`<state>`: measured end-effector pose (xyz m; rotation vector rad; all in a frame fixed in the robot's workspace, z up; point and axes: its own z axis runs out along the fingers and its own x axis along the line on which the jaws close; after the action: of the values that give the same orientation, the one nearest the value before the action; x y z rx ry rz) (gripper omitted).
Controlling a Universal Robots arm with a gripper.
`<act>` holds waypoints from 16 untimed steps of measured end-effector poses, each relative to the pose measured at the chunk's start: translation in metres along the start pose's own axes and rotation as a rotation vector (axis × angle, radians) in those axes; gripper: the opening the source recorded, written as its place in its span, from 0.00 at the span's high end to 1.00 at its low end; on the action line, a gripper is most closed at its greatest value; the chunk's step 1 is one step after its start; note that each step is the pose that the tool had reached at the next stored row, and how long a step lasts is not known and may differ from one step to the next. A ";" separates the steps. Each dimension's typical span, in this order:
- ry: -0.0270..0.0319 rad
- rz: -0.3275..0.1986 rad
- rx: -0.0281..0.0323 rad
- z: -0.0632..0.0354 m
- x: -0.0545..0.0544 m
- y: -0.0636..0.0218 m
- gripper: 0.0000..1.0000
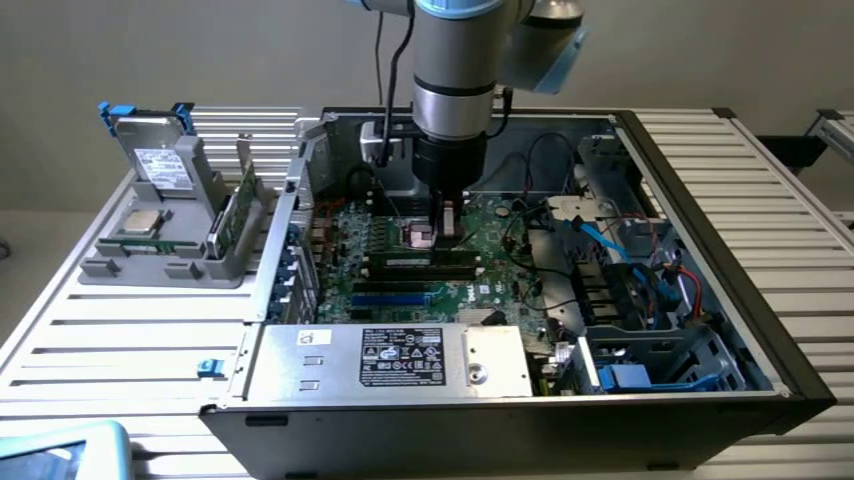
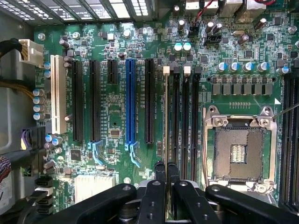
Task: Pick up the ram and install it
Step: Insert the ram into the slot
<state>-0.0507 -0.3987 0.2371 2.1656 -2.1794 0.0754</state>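
Plain beige wall point(image 1: 200, 50) behind; pale slatted table point(image 1: 747, 200) below; even, soft light.

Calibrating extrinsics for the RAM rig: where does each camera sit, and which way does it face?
Exterior view: off the arm, raised, looking down into the open PC case; shows the arm and gripper.
Wrist view: on the wrist, facing along the fingers onto the motherboard; the fingers are closed on the ram, seen edge-on.
Shared: the motherboard, its slots, the gripper.
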 end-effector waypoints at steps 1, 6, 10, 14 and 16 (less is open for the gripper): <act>0.0000 0.000 0.0002 0.0003 0.000 0.0000 0.87; -0.0037 0.000 0.0005 0.0013 0.000 0.0001 0.87; -0.0078 0.000 -0.0015 0.0015 0.002 -0.0002 0.87; -0.0156 0.001 -0.0032 0.0017 0.004 -0.0010 0.87; -0.0186 0.002 -0.0046 0.0017 0.004 -0.0012 0.87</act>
<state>-0.0496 -0.4027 0.2357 2.1704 -2.1895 0.0505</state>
